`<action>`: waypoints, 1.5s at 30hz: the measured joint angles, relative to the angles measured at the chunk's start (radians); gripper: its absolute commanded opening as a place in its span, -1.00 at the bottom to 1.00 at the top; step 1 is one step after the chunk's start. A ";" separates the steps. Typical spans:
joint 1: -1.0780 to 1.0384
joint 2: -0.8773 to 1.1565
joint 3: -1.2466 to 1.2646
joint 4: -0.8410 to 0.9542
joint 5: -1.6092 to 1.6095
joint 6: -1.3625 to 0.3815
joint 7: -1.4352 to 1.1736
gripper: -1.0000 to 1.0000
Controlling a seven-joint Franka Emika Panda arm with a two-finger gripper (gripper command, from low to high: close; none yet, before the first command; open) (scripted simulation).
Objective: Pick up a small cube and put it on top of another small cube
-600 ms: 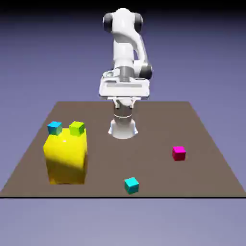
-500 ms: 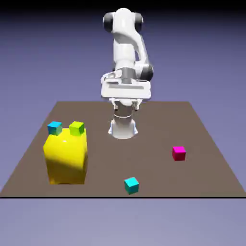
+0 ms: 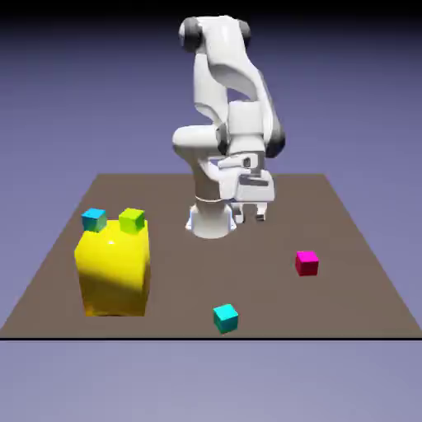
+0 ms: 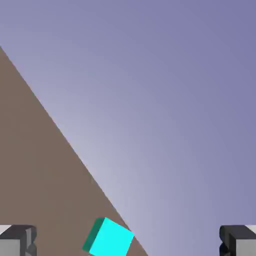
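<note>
The small magenta-pink cube point(image 3: 307, 263) lies on the brown table point(image 3: 247, 280) toward the exterior view's right. My gripper point(image 3: 253, 216) hangs open and empty above the table in front of the robot's base, well up and to the left of that cube. A small cyan cube point(image 3: 225, 317) sits near the table's front edge. In the hand view the grey fingertips point(image 4: 17, 241) stand far apart at the bottom corners, and a cyan cube point(image 4: 107, 238) shows low between them, by the table's edge. The magenta cube is out of the hand view.
A big yellow block point(image 3: 114, 268) stands on the exterior view's left, with a cyan cube point(image 3: 94, 219) and a lime-green cube point(image 3: 131, 220) on top. The white robot base point(image 3: 211, 218) stands at the table's far middle.
The arm has swung toward the exterior view's right, and the hand has turned and dropped lower. The jaws stay open. No cube has moved.
</note>
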 measured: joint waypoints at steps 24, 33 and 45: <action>0.058 0.313 0.263 0.098 0.036 -0.217 -1.044 0.00; 0.074 0.431 0.362 0.135 0.050 -0.298 -1.435 0.00; 0.200 0.683 0.291 0.156 -0.073 -0.175 -1.582 0.00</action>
